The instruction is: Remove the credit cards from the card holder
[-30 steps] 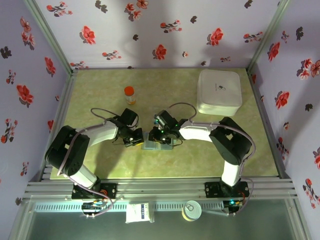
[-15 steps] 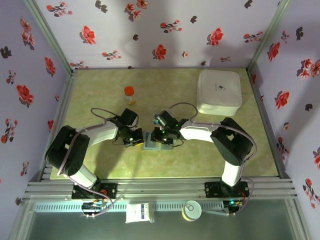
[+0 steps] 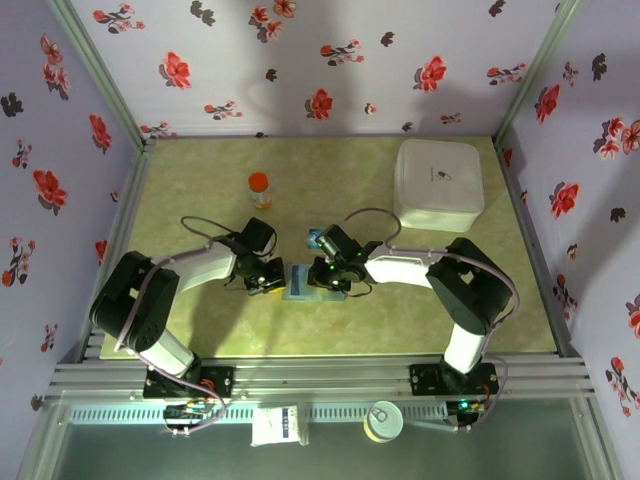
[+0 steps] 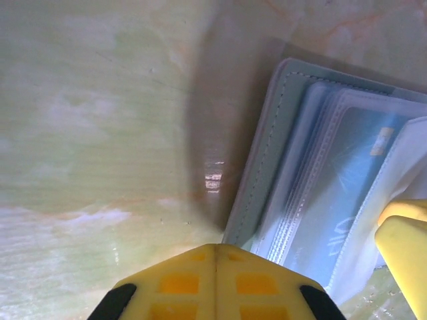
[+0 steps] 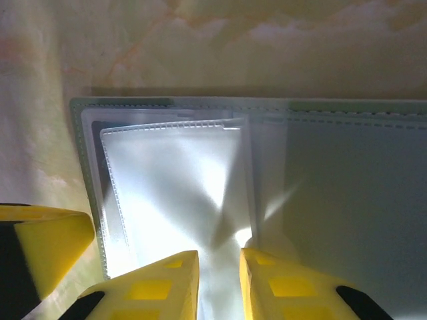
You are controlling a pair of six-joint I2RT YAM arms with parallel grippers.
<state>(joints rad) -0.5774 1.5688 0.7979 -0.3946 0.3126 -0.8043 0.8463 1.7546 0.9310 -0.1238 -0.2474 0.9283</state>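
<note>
Both pincers are meeting at the open holder (image 3: pixel 300 283), lying mid-bench (image 3: pixel 200 180).
The left pincer (image 4: pixel 215 252) is pressing together just beside its left edge; the right pincer (image 5: pixel 219 257) is straddling a clear sleeve (image 5: pixel 173 180), grip unclear; a blue card (image 4: pixel 347 180) is sitting inside.

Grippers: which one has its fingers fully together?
The left gripper: its yellow fingers meet with no gap, beside the card holder. On the right gripper the fingers stand slightly apart, over the holder's clear sleeve.
</note>
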